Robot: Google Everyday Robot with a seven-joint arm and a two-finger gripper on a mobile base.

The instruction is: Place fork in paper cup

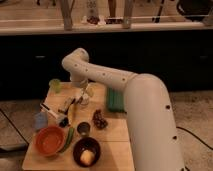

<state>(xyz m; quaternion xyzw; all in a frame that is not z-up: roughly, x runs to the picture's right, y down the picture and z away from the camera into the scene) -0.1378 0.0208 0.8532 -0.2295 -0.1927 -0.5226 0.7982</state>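
Fork hard to make out, tool low over wooden table, grip state unclear

No text, label, brand, number or sign could be read anywhere. The end effector hung low over the light wooden worktop, and nothing legible stood on it, on the white robot arm, or on the worktop.

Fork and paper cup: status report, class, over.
Hand low over table centre. Fork not identifiable among clutter; which cup is paper unclear. Orange bowl, dark bowl, green tray nearby.
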